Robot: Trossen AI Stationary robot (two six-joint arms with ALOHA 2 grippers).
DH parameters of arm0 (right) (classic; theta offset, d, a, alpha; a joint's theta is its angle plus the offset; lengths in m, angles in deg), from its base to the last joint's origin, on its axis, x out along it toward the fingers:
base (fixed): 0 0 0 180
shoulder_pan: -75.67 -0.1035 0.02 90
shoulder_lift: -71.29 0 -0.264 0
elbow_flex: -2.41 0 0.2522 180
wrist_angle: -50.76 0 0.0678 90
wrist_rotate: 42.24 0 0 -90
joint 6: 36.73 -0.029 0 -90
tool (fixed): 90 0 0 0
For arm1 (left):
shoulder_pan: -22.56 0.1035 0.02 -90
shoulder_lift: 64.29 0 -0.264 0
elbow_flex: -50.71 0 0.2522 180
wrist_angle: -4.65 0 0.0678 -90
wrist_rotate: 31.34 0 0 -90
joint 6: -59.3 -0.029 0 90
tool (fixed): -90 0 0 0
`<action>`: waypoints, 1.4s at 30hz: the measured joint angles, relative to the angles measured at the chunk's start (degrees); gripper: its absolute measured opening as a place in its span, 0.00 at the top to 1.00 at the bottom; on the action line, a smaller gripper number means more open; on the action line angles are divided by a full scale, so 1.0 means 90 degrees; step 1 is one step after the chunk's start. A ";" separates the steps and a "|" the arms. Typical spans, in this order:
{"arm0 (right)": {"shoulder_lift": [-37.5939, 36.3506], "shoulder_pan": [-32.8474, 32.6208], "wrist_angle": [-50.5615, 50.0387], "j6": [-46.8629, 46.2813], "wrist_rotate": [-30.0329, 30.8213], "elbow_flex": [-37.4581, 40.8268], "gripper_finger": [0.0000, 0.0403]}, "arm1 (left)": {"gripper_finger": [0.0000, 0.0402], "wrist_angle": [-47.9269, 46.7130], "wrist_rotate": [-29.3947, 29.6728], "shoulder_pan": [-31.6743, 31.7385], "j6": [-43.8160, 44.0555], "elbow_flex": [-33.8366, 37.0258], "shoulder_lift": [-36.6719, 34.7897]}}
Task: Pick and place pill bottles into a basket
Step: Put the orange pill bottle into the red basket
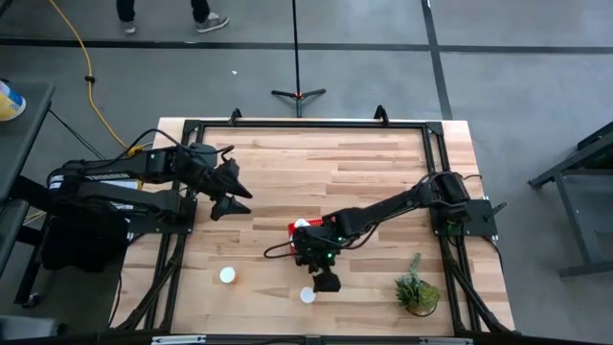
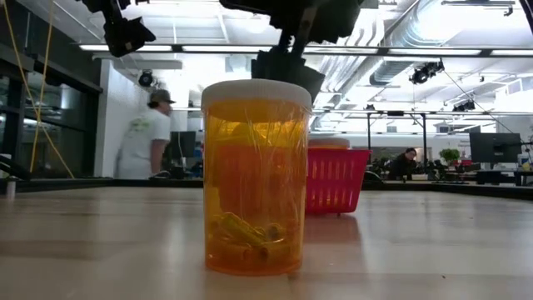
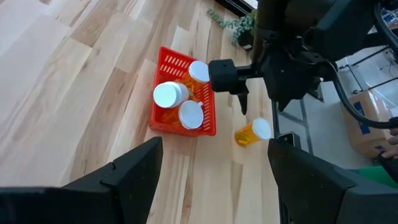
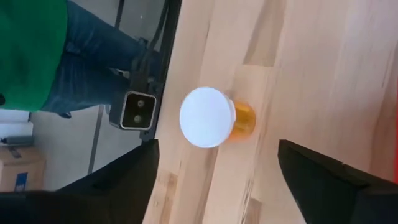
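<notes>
**Right gripper lined up over the next bottle**

Hanging above a standing pill bottle near the table's front edge: the right gripper, fingers spread wide, nothing between them. Seen from its wrist, white cap centred in the gap, orange body peeking out below. Not touching yet, by the look of it.

Red basket just behind, on the wooden table, with three white-capped bottles already inside. One more bottle standing alone, off toward the left side of the front edge. Any others: not visible.

Left gripper parked high over the left half of the table, wide open and empty, well away from the action.

Step in hand, as a judgement: the reach for a fresh bottle. Next move likely calls for a straight drop around the cap, a firm close on the body below it, then a short lift and carry back to the basket. Risk of tipping the bottle if the descent drifts off centre.
</notes>
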 joint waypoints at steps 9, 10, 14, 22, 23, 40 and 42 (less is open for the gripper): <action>0.0073 -0.0080 -0.0013 0.0075 -0.0092 0.0001 0.12 | 0.19 0.0006 -0.0002 0.0001 0.0013 0.0000 0.0279; 0.0073 -0.0094 -0.0010 0.0093 -0.0109 0.0001 0.12 | 0.19 0.0014 -0.0002 0.0001 0.0012 0.0000 0.0298; 0.0073 -0.0179 -0.0017 0.0105 -0.0122 0.0001 0.12 | 0.19 0.0061 -0.0005 0.0000 0.0012 0.0000 0.0308; 0.0073 -0.0247 0.0089 0.0114 -0.0007 0.0001 0.12 | 0.19 0.0070 0.0033 0.0000 0.0001 0.0000 0.0322; 0.0073 -0.0247 0.0119 0.0118 0.0062 0.0001 0.12 | 0.19 0.0073 0.0065 0.0000 -0.0004 0.0000 0.0322; 0.1871 -0.0296 -0.4030 0.1708 0.1234 -0.3391 0.12 | 0.19 0.0066 0.0085 0.0000 0.0021 0.0000 0.0322; 0.2122 -0.0300 -0.4333 0.1742 0.1271 -0.3916 0.12 | 0.19 0.0066 0.0085 0.0000 0.0021 0.0000 0.0322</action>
